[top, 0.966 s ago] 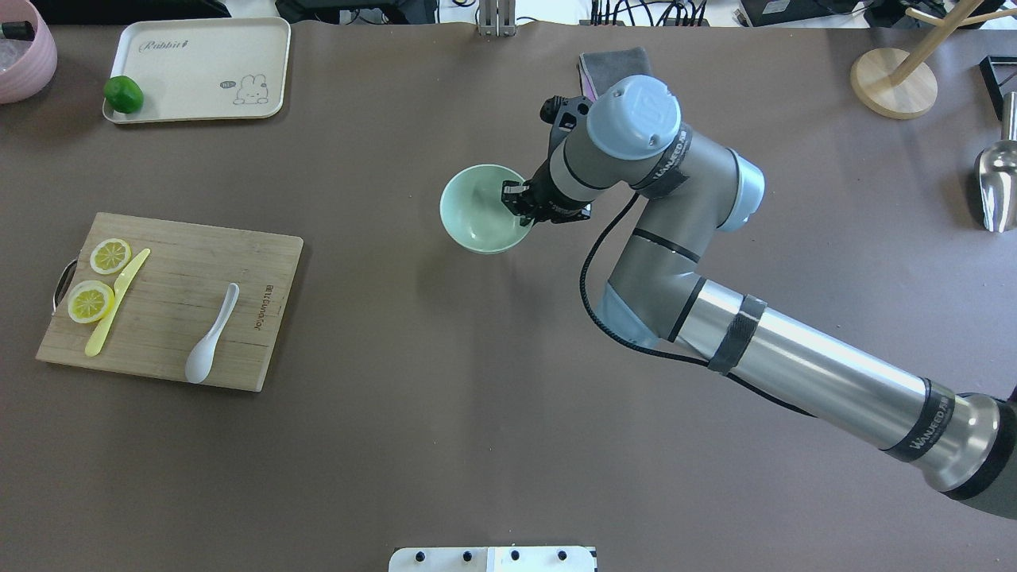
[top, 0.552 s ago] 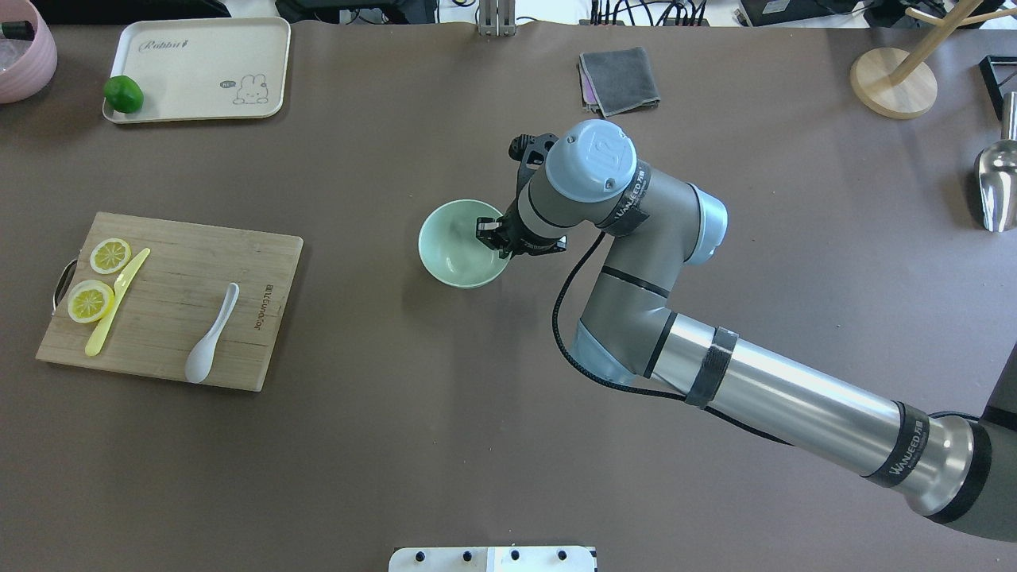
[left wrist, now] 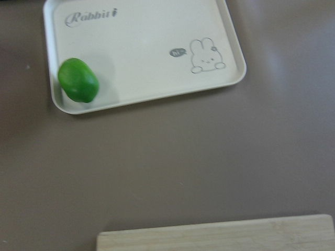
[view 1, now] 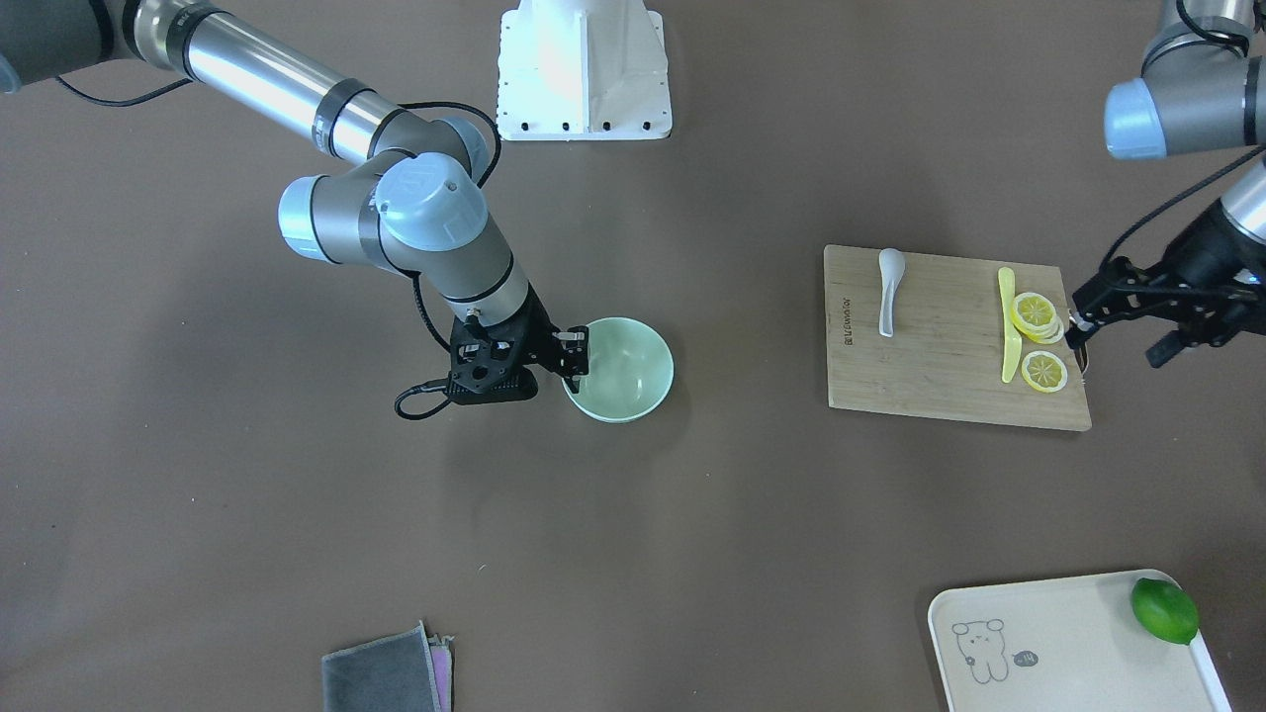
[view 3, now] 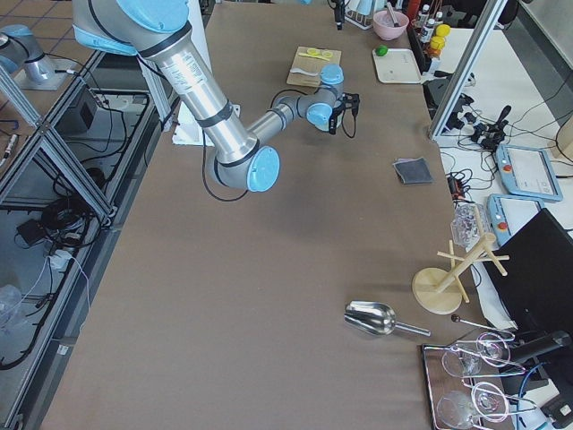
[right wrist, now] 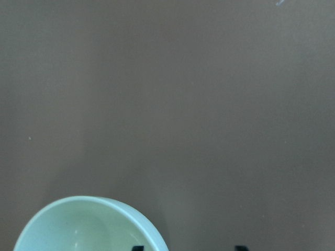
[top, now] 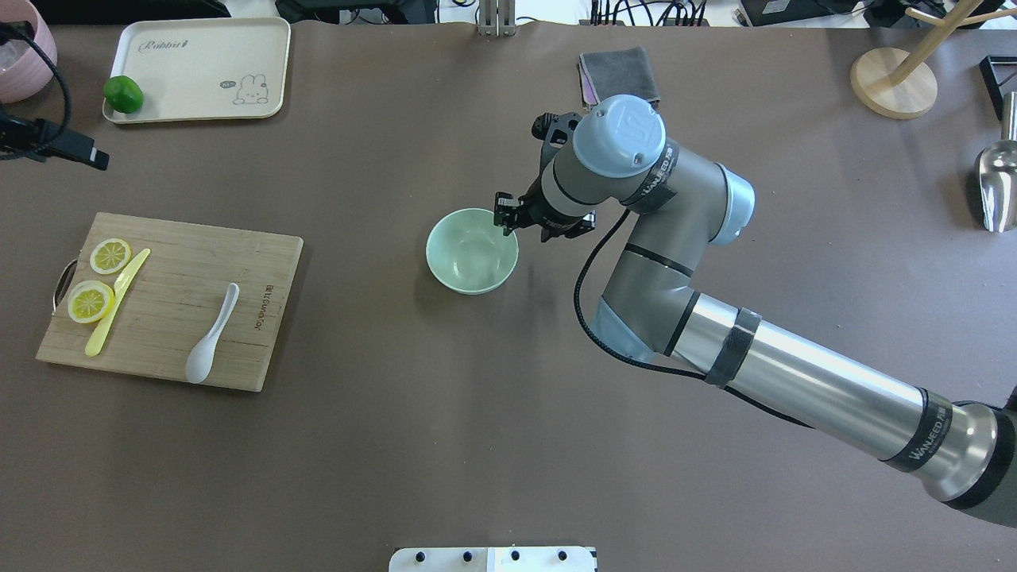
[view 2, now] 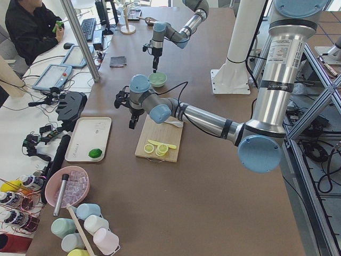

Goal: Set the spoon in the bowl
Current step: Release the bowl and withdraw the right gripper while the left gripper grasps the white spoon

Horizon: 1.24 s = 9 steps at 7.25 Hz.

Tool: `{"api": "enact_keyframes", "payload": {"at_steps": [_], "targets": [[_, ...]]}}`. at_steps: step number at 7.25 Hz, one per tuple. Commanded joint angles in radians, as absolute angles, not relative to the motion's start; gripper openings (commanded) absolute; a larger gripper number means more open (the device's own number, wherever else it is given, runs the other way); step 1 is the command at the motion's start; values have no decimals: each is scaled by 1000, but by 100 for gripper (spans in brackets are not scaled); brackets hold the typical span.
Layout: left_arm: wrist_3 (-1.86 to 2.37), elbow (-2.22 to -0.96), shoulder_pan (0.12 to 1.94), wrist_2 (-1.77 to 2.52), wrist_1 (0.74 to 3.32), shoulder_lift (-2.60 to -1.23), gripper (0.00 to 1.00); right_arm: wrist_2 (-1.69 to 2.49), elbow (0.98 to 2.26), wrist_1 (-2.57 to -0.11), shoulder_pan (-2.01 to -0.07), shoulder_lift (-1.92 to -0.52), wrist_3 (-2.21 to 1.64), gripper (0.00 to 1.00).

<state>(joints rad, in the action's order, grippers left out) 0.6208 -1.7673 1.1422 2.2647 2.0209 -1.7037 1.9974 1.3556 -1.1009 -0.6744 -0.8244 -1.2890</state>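
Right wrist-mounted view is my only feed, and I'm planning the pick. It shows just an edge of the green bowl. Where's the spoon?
Observer: The spoon lies on the wooden cutting board on the robot's left side of the table, well apart from the bowl.
Operator: Which arm is nearer to it?
Observer: The left one. The left gripper hangs by the board's end where the lemon slices lie, across the board from the spoon. It is open.
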Motion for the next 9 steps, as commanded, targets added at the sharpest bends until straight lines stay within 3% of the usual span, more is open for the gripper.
{"api": "enact_keyframes", "payload": {"at_steps": [1,3,5,9], "targets": [[740,-1879,970,2179,2022,-1663,97,2136,1470,-1111,-835,-968,-1114,100],[784,-1913,794,1979,2022,-1620,97,2198,1547,-1123,-954,-1118,-762,100],[784,-1916,712,1916,2020,-1589,97,2210,1575,-1111,-1017,-1205,-716,100],[792,-1882,632,1882,2025,-1592,97,2275,1588,-1230,-1083,-1200,-671,100]]}}
